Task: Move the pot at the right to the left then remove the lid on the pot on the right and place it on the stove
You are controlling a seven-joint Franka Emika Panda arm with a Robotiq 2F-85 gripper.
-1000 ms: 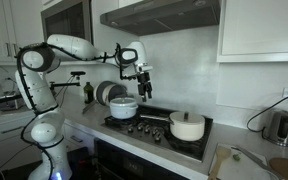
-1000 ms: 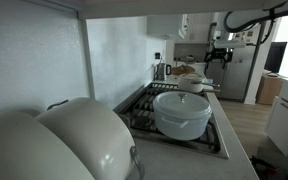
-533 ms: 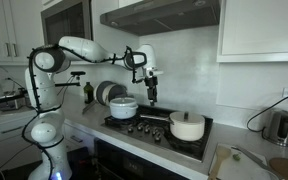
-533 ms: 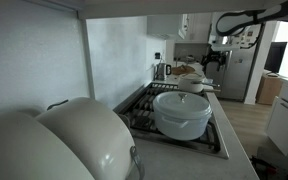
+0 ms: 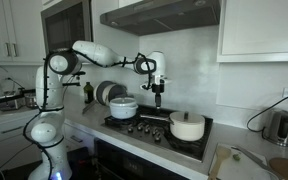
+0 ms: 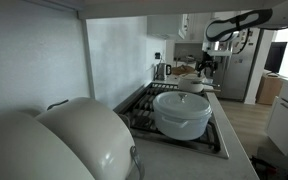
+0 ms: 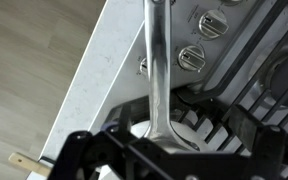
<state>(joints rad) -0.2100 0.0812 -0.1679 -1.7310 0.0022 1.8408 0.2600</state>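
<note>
Black stove [image 5: 154, 122] fills the middle of the counter, and its row of round knobs [image 5: 136, 128] runs along the front edge, closest to the camera in an exterior view. Just behind the knobs, on the right part of the stove, stands the pot [image 5: 187, 129], low and cream-white. The lid [image 5: 187, 117], nearly flat, sits closed on it. On the left part stands a wider pot [image 5: 123, 108] with a domed lid [image 6: 182, 100] on top. The two pots are well apart.

Between them, and higher, the gripper [image 5: 158, 101] hangs with its fingers pointing down over the handle of the cream-white pot. It touches neither pot. In the wrist view a narrow silvery bar [image 7: 156, 60] rises from the dark gripper frame, above the knobs and the pale countertop [image 7: 94, 70]. The fingers are wide apart and holding nothing.

Farther back, cream pans with dark rims [image 5: 108, 93] lean near the wall behind the wider pot. A metal kettle [image 5: 280, 127] stands far to the right.
</note>
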